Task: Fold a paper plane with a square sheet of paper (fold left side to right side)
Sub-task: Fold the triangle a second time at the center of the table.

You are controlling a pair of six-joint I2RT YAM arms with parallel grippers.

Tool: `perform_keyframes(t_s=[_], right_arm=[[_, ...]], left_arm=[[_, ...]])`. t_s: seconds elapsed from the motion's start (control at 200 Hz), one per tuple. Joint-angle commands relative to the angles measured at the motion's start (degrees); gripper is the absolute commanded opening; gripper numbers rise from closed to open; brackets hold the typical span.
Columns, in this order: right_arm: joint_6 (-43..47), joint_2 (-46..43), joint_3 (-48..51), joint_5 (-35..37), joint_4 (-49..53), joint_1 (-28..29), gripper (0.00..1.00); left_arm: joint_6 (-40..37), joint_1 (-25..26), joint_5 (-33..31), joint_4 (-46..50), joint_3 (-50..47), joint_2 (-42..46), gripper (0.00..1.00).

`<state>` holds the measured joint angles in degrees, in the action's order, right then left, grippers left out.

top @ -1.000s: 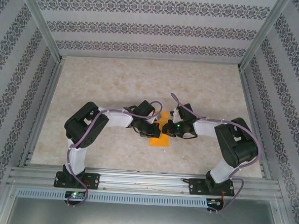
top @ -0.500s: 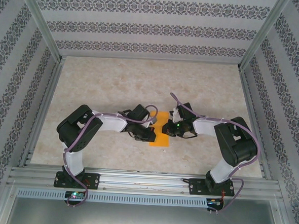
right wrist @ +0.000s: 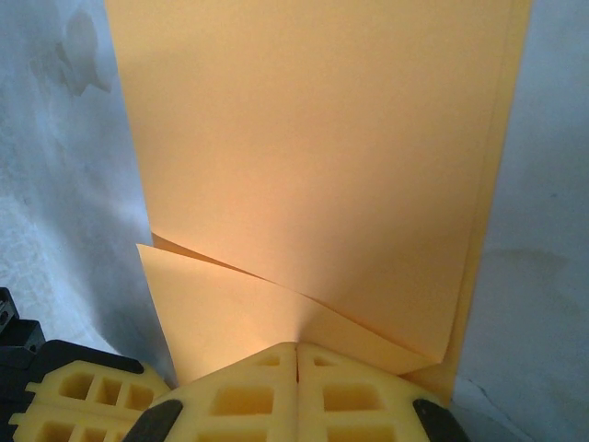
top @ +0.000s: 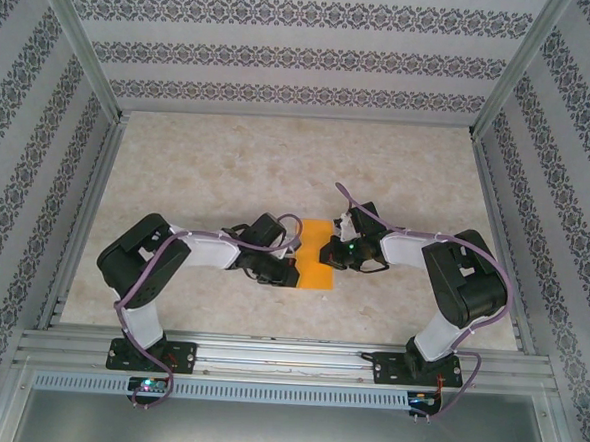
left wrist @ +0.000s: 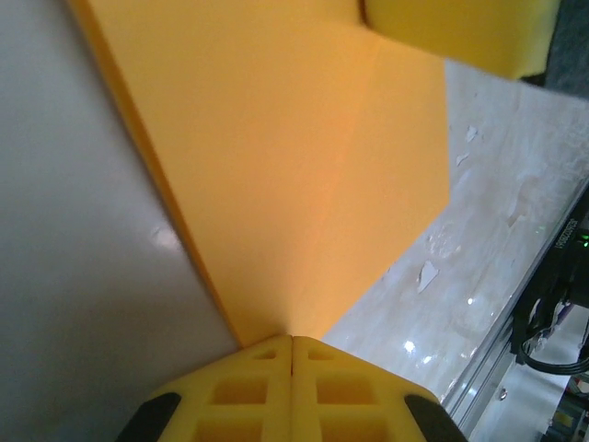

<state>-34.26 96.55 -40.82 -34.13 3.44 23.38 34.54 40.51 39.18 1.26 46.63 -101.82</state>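
1. The left arm is pulling back toward its own side in the top view. The left fingers (top: pixel 286 273) have slid out to the paper's left edge, and more orange shows between the arms than a second ago.
2. The square sheet of paper (top: pixel 317 270) lies mid-table (top: pixel 228 167) between the two arms. It is a narrow upright strip rather than a square, so by the look of it, it is already folded over.
3. The right fingers (top: pixel 328 251) haven't budged. They rest at the strip's right edge, probably pinning it.
4. My read: the left side strokes the fold flat while the right anchors it. This is creasing, not a fresh fold yet.
5. Left wrist view: the left fingers (left wrist: pixel 239 396) are shut tight, pads together, tips down on the sheet (left wrist: pixel 304 166). A faint crease runs away from the tips, too fine to make out from above.
6. Right wrist view: the right fingers (right wrist: pixel 239 401) are likewise closed on the paper (right wrist: pixel 313 138). A loose triangular flap juts out beside them, and stacked edges show at the right. From above that all reads as one flat strip.
7. Whether either pair has a layer nipped between its pads, I cannot tell.
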Motion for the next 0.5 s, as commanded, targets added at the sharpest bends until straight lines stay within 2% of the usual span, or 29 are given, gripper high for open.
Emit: perform_keyframes(t_s=[0.0, 0.17, 0.22, 0.39, 0.495], right_arm=[[1.41, 3.04, 1.12, 7.24, 6.67, -0.34, 0.00], [0.85, 1.70, -0.02, 5.24, 5.89, -0.30, 0.00], [0.23, 0.56, -0.54, 4.03, 5.07, -0.25, 0.00], [0.60, -4.12, -3.62, 2.24, 4.80, -0.34, 0.20], [0.85, -7.11, -4.11, 3.04, 4.03, -1.36, 0.34]], left_arm=[[-0.42, 0.53, -2.08, 7.70, -2.95, 0.55, 0.00], [0.27, 0.19, -2.25, 6.89, -2.54, 3.60, 0.00], [0.89, -0.39, -2.28, 6.04, -2.38, 5.06, 0.04], [2.97, -4.20, -2.43, 2.02, -1.82, 9.45, 0.20], [3.16, -6.28, -2.22, 0.25, -0.60, 9.17, 0.25]])
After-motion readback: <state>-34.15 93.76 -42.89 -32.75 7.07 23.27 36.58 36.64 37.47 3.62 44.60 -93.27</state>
